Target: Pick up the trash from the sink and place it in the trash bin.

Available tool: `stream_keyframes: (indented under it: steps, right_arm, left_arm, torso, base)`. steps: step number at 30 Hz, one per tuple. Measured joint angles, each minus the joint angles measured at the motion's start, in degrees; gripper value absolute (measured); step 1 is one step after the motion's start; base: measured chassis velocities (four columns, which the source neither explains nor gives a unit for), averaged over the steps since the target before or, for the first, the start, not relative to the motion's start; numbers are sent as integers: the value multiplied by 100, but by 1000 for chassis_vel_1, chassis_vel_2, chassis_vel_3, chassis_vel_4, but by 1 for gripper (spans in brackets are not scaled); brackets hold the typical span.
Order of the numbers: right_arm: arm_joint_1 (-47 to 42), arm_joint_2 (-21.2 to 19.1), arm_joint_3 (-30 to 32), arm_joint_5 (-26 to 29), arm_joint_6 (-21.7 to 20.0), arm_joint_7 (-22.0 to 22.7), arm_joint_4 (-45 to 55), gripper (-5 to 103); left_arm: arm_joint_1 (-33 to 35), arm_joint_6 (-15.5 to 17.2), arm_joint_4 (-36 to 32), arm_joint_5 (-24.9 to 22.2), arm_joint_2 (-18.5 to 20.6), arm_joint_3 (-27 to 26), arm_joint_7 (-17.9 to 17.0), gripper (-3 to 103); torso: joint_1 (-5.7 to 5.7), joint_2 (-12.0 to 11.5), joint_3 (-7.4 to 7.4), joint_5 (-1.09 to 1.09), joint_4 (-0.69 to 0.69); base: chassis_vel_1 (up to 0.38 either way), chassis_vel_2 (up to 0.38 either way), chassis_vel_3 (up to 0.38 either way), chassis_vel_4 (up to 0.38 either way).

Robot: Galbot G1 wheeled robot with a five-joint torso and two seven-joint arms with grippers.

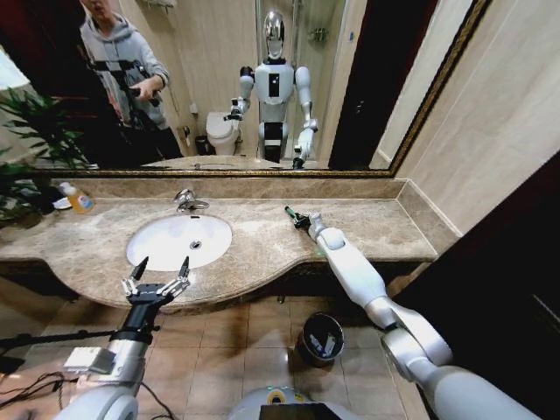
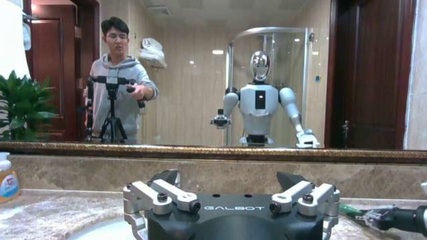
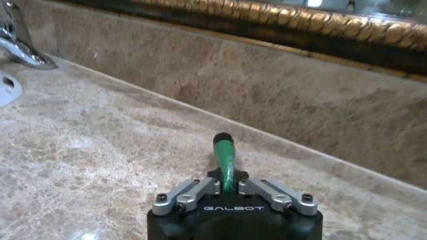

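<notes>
Right gripper point(image 3: 227, 186) is clamping a green tube point(image 3: 224, 152) over the countertop point(image 1: 262, 241) near its back edge, probably trash. Left gripper point(image 1: 157, 273) is hanging wide open at the sink point(image 1: 157, 241) front edge. Next it needs carrying to the trash bin point(image 1: 319, 339).

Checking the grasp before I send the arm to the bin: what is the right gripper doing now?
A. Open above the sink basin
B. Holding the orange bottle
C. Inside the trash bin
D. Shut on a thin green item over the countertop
D: the right gripper is shut on a thin green item above the countertop, right of the sink.
</notes>
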Motion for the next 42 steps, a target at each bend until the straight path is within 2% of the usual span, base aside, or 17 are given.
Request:
stream_keyframes:
  steps: [5,7,11,15,19,24,26,30,35,42]
  right_arm:
    - [-331,-271,117,196,-128,145,619,9]
    - [-657,-550,178,364,-176,287,1217,9]
    - [-932,-736,277,499,-186,407,1697,9]
    - [-1432,-970,509,759,32,713,2458,9]
    - [-2285,-1172,1045,929,227,1070,3268,9]
    - [-3066,-1372,1594,1009,310,1169,3815,9]
    - [-3664,-1497,2069,1086,415,1201,4212,9]
    - [-4178,-1496,2486,1103,542,1203,4407,9]
    - [-4980,-1287,2951,1103,682,1205,4851,9]
    - [-5443,-1006,3065,1008,859,1231,5113,9]
  left_arm:
    - [0,0,0,0,0,0,0,100]
    - [0,0,0,0,0,0,0,100]
    - [0,0,0,0,0,0,1,100]
    - [0,0,0,0,1,1,2,100]
    - [0,0,0,0,-1,0,1,100]
    - [0,0,0,0,0,-1,-2,100]
    - [1,0,0,0,0,0,1,100]
    - [0,0,0,0,0,0,-1,100]
    - [0,0,0,0,0,0,0,100]
    - [0,0,0,0,0,0,0,100]
  torso:
    - [0,0,0,0,-1]
    - [0,0,-1,0,-1]
    - [0,0,-1,1,0]
    - [0,0,-1,0,0]
    - [-1,0,-2,1,0]
    - [-2,0,-1,1,-1]
    - [-2,1,-2,1,-1]
    - [-2,1,-2,1,-2]
    - [-2,1,-2,-1,-2]
    - [-1,0,-1,-2,1]
  base:
    - [0,0,0,0]
    - [0,0,0,0]
    - [0,0,0,0]
    - [0,0,0,0]
    - [0,0,0,0]
    - [0,0,0,0]
    - [0,0,0,0]
    - [0,0,0,0]
    - [0,0,0,0]
    - [0,0,0,0]
